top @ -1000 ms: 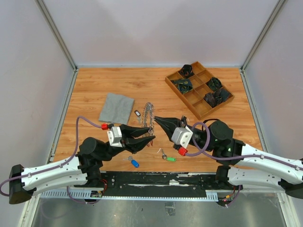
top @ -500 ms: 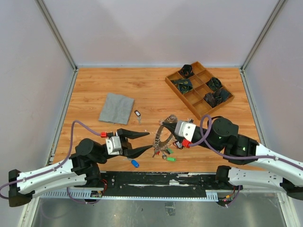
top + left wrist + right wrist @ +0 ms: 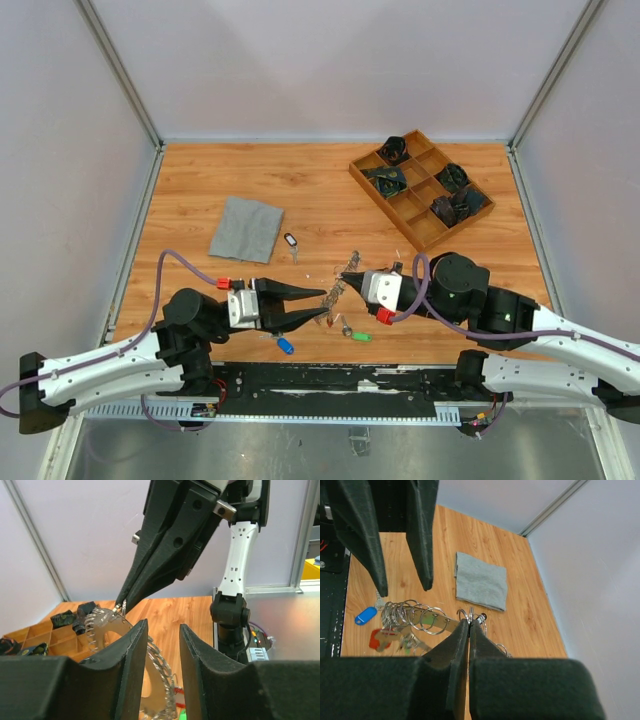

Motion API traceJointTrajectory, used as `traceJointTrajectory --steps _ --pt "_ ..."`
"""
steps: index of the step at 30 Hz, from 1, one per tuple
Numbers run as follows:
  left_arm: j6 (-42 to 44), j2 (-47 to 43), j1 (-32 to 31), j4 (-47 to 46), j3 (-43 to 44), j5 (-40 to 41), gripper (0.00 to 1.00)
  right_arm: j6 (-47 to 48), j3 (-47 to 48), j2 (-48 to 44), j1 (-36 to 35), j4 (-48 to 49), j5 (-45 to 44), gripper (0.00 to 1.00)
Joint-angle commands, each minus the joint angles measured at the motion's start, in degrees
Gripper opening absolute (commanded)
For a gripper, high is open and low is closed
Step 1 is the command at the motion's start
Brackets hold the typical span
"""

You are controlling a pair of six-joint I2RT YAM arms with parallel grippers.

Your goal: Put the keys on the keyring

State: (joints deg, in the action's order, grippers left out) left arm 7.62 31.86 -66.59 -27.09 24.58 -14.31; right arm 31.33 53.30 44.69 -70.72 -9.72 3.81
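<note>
**A:** Keyring (image 3: pixel 349 266) is hanging where, and what is worrying you?

**B:** It is dangling high over the bench (image 3: pixel 200 180), near the front edge and between the two arms. The biggest worry is the arms themselves. They are working tip to tip, so a small overshoot could be driving one set of fingers into the other.

**A:** And next?

**B:** The ring. It is carrying a heavy fringe of small metal rings (image 3: pixel 402 614) while hanging from a thin pinch on its edge. It is likely to swing or twist there, and a nudge from the left side could be knocking it loose.

**A:** Anything smaller?

**B:** A blue-tagged key (image 3: pixel 284 345) and a green-tagged key (image 3: pixel 360 336) are lying loose just beneath the wrists. A lowered forearm or ring could be sweeping them towards the edge.

**A:** How are the arms sitting?

**B:** The right arm (image 3: pixel 560 345) is reaching in high from the right with its wrist pointing left. The left arm (image 3: pixel 110 360) is stretching rightward, equally high.

**A:** And the pincers?

**B:** The right pincer (image 3: pixel 469 622) is closing tight on the ring's top edge and holding it up. The ring's lower end is hanging clear of the wood. The left pincer (image 3: pixel 162 627) is standing with its jaws apart and the ring's crowded edge just ahead of the gap. It is clamping nothing that I can see.
</note>
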Motion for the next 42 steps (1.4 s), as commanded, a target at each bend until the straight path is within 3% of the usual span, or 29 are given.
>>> traceJointTrajectory --steps 1,18,42 --pt "-2.7 1.5 -0.3 -4.5 1.4 2.5 0.37 1.7 -0.3 -1.3 -0.6 4.3 2.4 0.0" --pt "-4.1 3.3 -0.3 -5.2 1.4 8.2 0.32 2.8 -0.8 -1.4 -0.6 4.9 7.0 0.0" --pt "-4.0 5.3 -0.3 -3.6 3.0 7.0 0.32 3.5 -0.4 0.9 -0.6 5.2 8.3 0.0"
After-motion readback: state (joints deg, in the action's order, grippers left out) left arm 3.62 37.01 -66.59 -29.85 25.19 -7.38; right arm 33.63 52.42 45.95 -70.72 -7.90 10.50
